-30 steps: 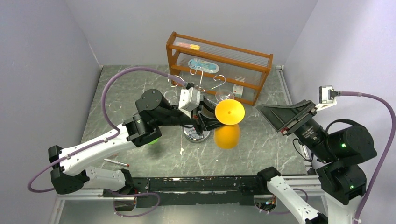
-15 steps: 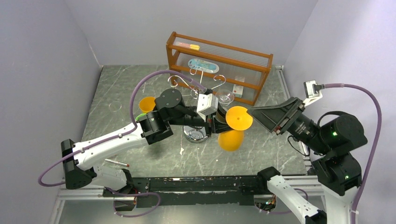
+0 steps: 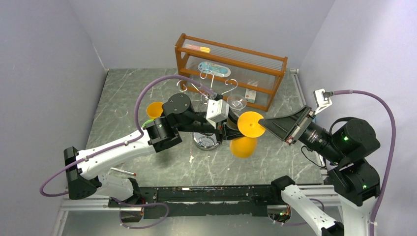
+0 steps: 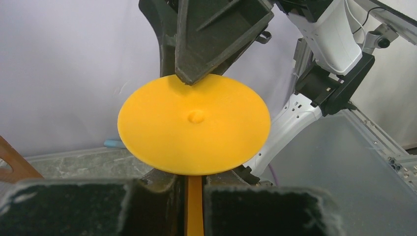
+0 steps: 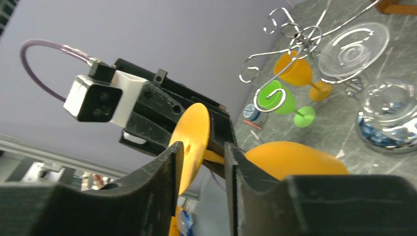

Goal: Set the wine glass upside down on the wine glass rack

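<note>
The left pincer (image 4: 195,192) is pressed together on the thin stem of the orange, opaque, plastic-looking wine glass (image 4: 194,123), the stem visible in its grip. The right pincer (image 5: 204,158) stands part-spread, one jaw either side of the foot's rim, a gap showing; I judge it not clamped. The glass hangs tilted in the air between the two arms, foot toward the right arm and bowl lower. It is above the grey marbled counter (image 3: 147,93) and just beside the round shiny base of the silver chrome wire wine glass rack (image 3: 205,142) with curled scroll arms.

It should handle as light and stiff, less brittle than real glass, but smooth, so apt to swivel in a pinch on the flat foot. The stem is the surer hold, leaving the foot free to slide into a scroll arm.

It is one even orange: wide flat round foot with a small dimple at its middle, slim stem, rounded bowl.
</note>
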`<move>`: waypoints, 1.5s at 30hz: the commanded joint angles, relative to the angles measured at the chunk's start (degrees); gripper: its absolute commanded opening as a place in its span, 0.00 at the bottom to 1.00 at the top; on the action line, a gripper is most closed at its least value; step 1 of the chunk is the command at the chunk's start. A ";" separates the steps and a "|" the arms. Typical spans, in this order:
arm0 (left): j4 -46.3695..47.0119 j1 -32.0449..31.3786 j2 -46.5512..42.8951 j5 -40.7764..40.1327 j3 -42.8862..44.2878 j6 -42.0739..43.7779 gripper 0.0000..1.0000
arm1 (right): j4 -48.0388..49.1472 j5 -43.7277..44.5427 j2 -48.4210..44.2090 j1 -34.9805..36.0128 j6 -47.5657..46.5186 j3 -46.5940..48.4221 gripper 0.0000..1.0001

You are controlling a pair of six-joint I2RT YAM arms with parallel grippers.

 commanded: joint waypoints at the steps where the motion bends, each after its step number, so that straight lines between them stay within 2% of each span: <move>1: 1.68 -0.38 -0.50 0.25 0.84 2.19 0.05 | 2.90 -2.40 -0.50 0.23 5.52 -2.00 0.35; 7: 2.11 -0.38 0.67 -0.75 0.10 2.12 0.05 | 4.48 -3.23 -0.97 0.25 9.92 -3.34 0.29; 8: 2.26 -0.38 0.82 -0.79 0.12 1.84 0.05 | 4.73 -3.53 -1.21 0.26 10.57 -3.97 0.23; 10: 2.14 -0.38 0.94 -1.28 0.28 1.14 0.05 | 5.29 -3.50 -1.92 0.24 12.08 -5.21 0.06; 11: 1.95 -0.38 0.91 -1.78 0.38 0.64 0.09 | 5.02 -2.79 -2.16 0.28 12.65 -5.41 0.00; 14: 1.88 -0.38 0.07 -3.62 -0.13 -0.98 0.31 | 1.62 1.88 -2.39 0.25 12.97 -3.66 0.00; 19: 2.67 -0.38 -3.08 -6.66 -2.76 -3.00 0.60 | -2.79 8.24 -2.03 0.23 13.67 -0.07 0.00; 22: 2.71 -0.39 -5.70 -9.84 -4.81 -4.24 0.71 | -4.86 12.01 -1.88 0.23 14.35 1.25 0.00; 26: 0.49 -0.38 -9.54 -15.17 -6.77 -5.77 0.79 | -7.28 20.60 -1.38 0.23 13.73 2.67 0.00; 31: -3.89 -0.38 -16.53 -25.92 -9.46 -5.05 0.94 | -1.38 30.18 0.64 0.23 10.57 -1.36 0.00; 37: -13.67 -0.38 -21.14 -41.58 -7.38 -3.05 0.96 | 10.40 37.12 6.32 0.22 3.98 -5.85 0.00; 45: -22.75 -0.38 -25.54 -60.01 -5.09 -5.73 0.95 | 22.69 37.38 16.08 0.23 4.59 -7.89 0.00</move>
